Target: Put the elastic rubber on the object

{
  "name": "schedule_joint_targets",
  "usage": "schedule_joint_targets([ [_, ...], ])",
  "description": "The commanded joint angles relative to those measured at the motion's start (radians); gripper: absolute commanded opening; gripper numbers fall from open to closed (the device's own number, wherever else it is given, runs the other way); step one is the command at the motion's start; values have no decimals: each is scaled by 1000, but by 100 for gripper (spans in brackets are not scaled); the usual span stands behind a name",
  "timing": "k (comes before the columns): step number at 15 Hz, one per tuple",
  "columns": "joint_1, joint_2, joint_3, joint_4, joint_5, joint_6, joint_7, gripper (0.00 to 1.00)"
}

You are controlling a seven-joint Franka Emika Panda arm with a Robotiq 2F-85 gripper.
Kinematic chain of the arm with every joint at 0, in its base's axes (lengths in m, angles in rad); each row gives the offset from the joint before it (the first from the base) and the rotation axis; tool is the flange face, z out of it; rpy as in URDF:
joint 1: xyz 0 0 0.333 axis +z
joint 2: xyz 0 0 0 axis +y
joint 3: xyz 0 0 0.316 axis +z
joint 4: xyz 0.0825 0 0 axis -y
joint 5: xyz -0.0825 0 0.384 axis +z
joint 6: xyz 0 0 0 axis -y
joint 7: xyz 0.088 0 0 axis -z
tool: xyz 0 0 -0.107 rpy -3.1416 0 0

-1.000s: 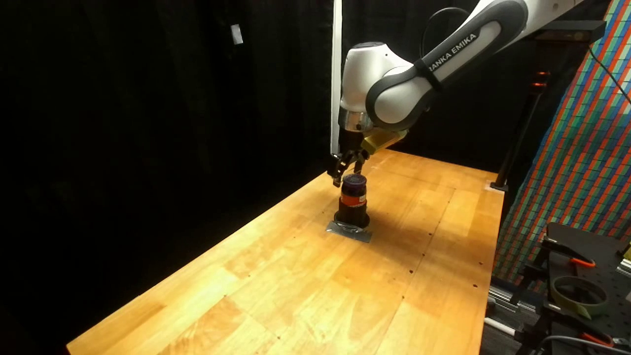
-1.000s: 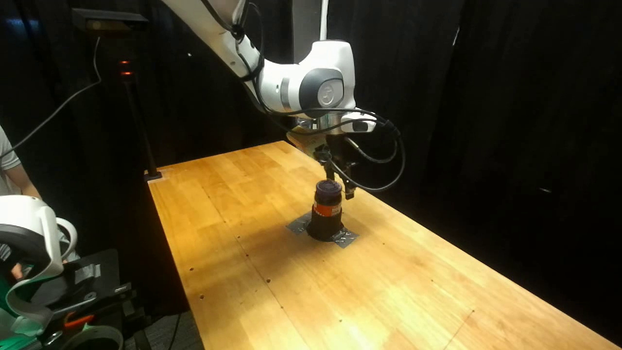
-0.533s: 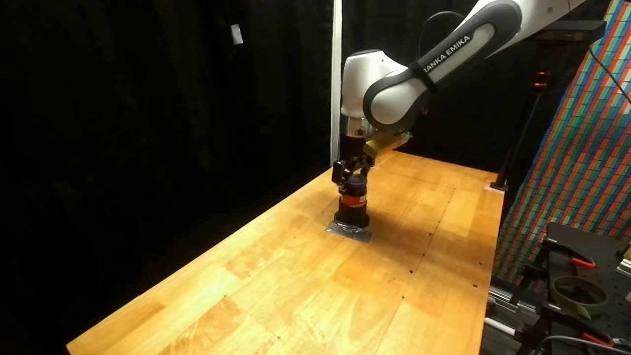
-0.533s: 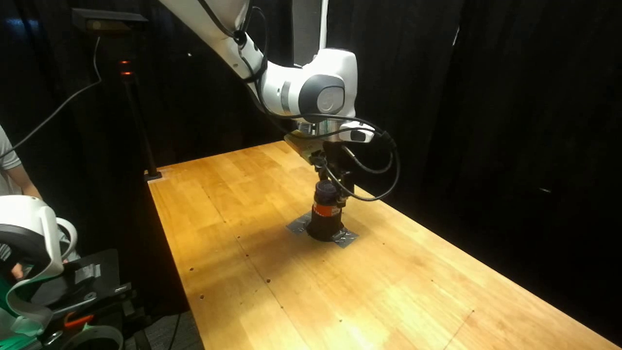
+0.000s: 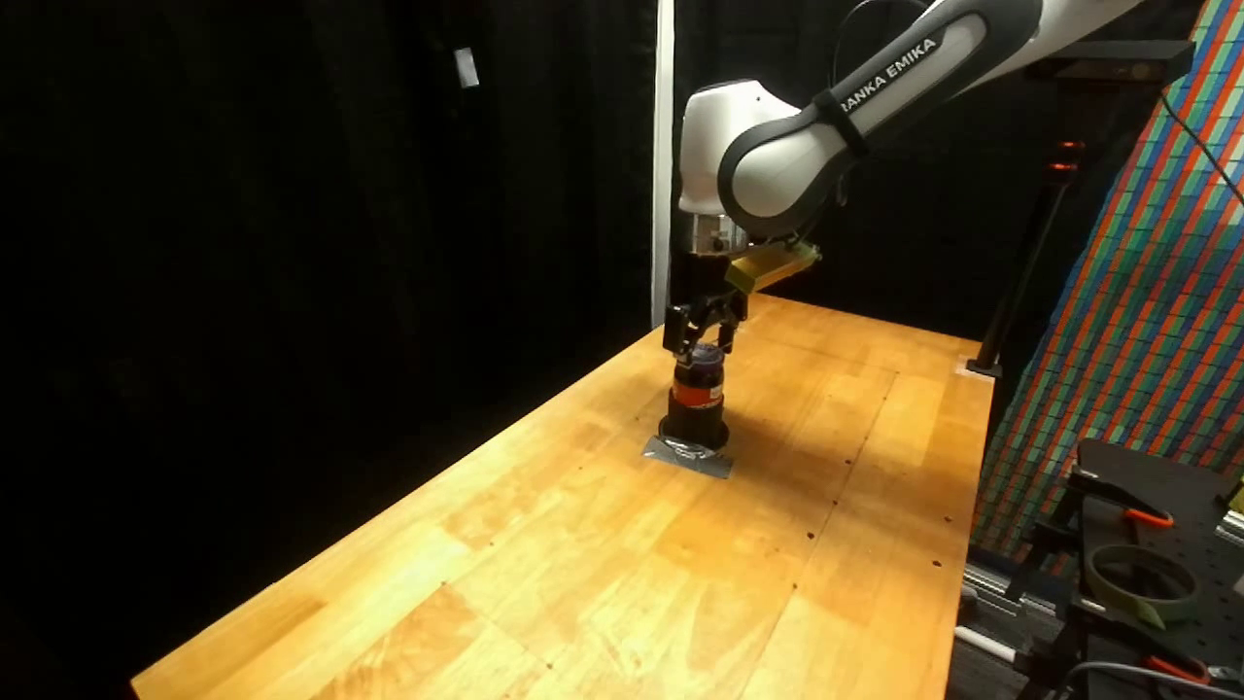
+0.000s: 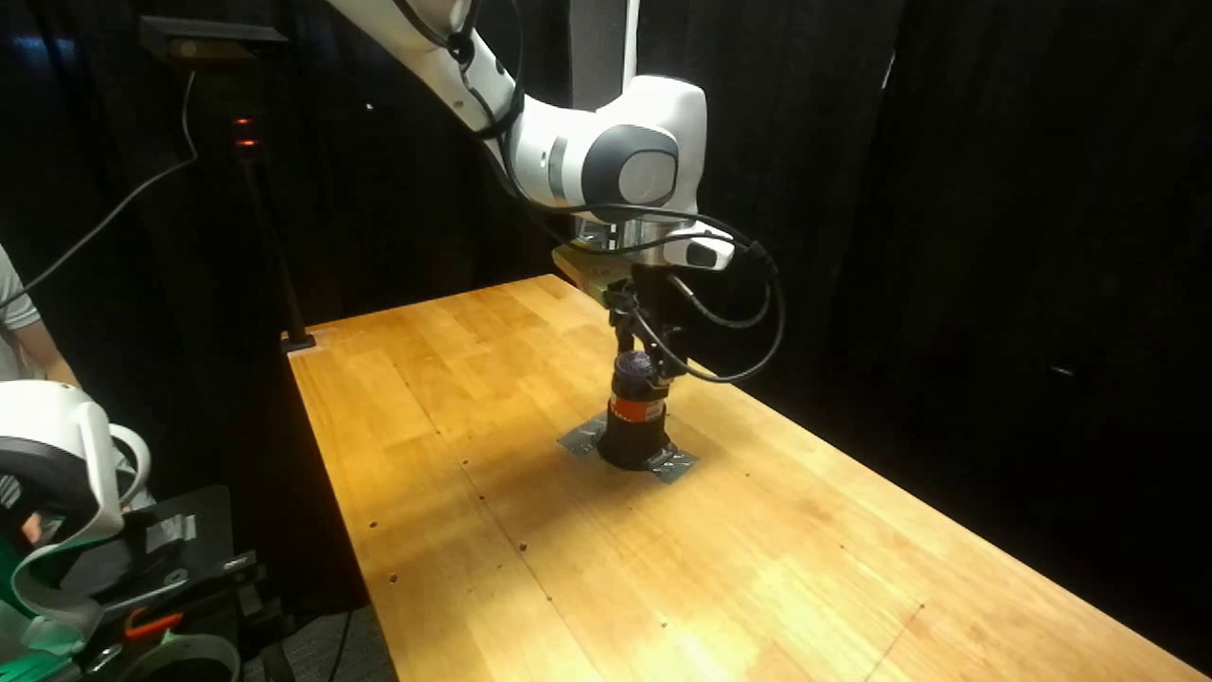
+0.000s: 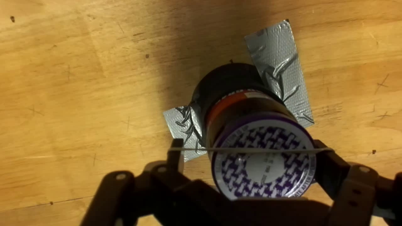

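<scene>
At the left of the wrist view, one finger [image 7: 174, 159] of your tool [image 7: 248, 145] stands clear of the jar [image 7: 251, 133], with a short piece of tape [image 7: 183, 124] just beyond it, stuck to the worktop [image 7: 78, 110]. Your tool is spread, not clenched: its fingers sit apart and carry the rubber band [image 7: 248, 150], which stretches from tip to tip and shows as a single thin line, so you cannot tell whether two strands lie together. Below the tool comes a dark holder [image 7: 220, 81], and in it the jar stands upright between the fingers, its lid [image 7: 265, 164] crossed by the band. Whether the band touches the lid or hangs above it, you cannot tell. Farther right, beyond the tool, lies a longer strip of tape [image 7: 282, 62]; then the other finger [image 7: 329, 169] overlaps the lid's edge in view, though contact is unclear.

The step in hand looks like working the band down over the jar, which it does not seem to circle yet. The jar seems to crowd that right-hand finger, so ease your tool toward that side until the gaps match. Keep the fingers spread so the band stays taut, then come down straight and slowly, guiding one strand past the lid's rim; pressed flat on top, it would probably catch or slip off a tip. Draw the fingers free only once the band hugs the jar all round.
</scene>
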State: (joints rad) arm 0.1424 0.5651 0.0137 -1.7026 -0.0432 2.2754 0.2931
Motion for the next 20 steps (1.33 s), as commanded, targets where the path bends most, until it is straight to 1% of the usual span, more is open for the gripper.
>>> schedule_joint_targets([
  [1,-12,-59,13,-69,28,-28,-42,100],
  [7,-13,-86,15,-148,29,-5,-63,100],
  [10,-9,-106,9,-197,20,41,-53,100],
  [12,-2,-129,1,-244,9,108,-33,100],
  [13,-1,-142,-1,-269,8,143,-31,75],
  [14,1,-164,-4,-306,4,190,-25,74],
  [17,3,-234,-6,-425,-1,306,-26,51],
  [18,1,-259,-5,-465,0,336,-33,42],
  [20,3,-302,-9,-541,-4,418,-24,28],
])
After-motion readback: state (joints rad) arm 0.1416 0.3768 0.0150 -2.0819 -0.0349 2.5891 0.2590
